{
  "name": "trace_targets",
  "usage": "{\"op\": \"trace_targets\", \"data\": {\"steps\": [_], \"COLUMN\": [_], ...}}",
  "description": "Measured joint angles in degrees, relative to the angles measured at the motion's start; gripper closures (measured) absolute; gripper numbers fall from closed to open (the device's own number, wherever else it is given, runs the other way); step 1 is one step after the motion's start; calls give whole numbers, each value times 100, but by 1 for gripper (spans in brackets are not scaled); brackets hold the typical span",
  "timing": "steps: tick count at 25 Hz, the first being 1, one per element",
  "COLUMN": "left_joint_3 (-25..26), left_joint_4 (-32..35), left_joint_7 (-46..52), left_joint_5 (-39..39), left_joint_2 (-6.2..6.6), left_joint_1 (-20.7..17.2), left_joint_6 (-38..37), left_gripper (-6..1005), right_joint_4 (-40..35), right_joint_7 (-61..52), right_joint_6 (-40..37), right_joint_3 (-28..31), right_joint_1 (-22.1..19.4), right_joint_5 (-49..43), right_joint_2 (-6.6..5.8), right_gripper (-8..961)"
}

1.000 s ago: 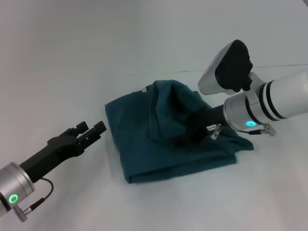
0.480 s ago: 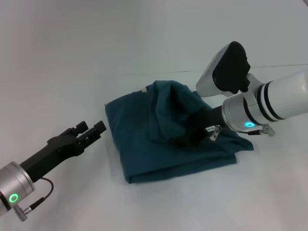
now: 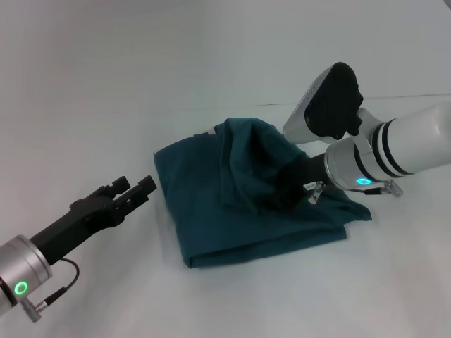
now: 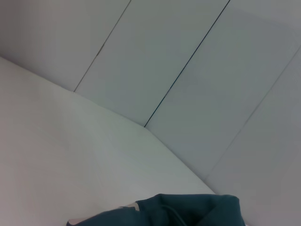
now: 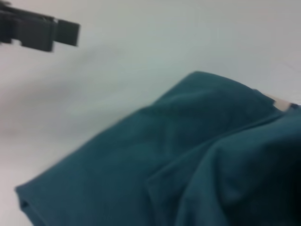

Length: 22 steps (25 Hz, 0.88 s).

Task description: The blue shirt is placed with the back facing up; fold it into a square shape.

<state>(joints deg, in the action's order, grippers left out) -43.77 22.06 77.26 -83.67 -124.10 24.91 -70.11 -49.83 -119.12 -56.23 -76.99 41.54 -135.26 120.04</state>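
Note:
The blue shirt (image 3: 232, 218) lies partly folded in the middle of the white table, a pale neck label (image 3: 208, 131) showing at its far edge. Its right part stands up in a raised fold (image 3: 250, 165). My right gripper (image 3: 285, 184) is buried in that fold from the right, closing on the cloth, with its fingers hidden by fabric. My left gripper (image 3: 135, 189) hovers open just left of the shirt's left edge, touching nothing. The right wrist view shows the shirt (image 5: 155, 165) up close and the left gripper (image 5: 42, 29) beyond it. The left wrist view catches only the shirt's top (image 4: 188, 212).
The white table (image 3: 211, 63) stretches bare around the shirt on all sides. A thin seam line (image 3: 409, 96) runs across it at the far right. Panelled walls (image 4: 197, 70) rise behind the table in the left wrist view.
My right arm has barely moved, and the raised fold of the shirt looks much the same. The left arm has not moved.

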Motion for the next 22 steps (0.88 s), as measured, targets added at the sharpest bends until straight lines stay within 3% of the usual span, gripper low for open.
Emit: {"op": "trace_targets", "data": {"steps": [1, 3, 14, 22], "left_joint_3": [0, 0, 0, 0], "left_joint_4": [0, 0, 0, 0], "left_joint_7": [1, 6, 7, 7], "left_joint_5": [0, 0, 0, 0], "left_joint_2": [0, 0, 0, 0], "left_joint_1": [8, 25, 32, 31], "left_joint_6": [5, 13, 34, 43], "left_gripper": [248, 248, 247, 247], "right_joint_4": [1, 0, -57, -71], "right_joint_7": [-25, -36, -40, -41], "right_joint_6": [26, 55, 65, 94], "right_joint_3": [-2, -4, 30, 157], "right_joint_1": [5, 8, 12, 10], "right_joint_5": [-40, -65, -59, -33], "right_joint_2": [5, 9, -9, -9], "right_gripper": [379, 590, 859, 896]}}
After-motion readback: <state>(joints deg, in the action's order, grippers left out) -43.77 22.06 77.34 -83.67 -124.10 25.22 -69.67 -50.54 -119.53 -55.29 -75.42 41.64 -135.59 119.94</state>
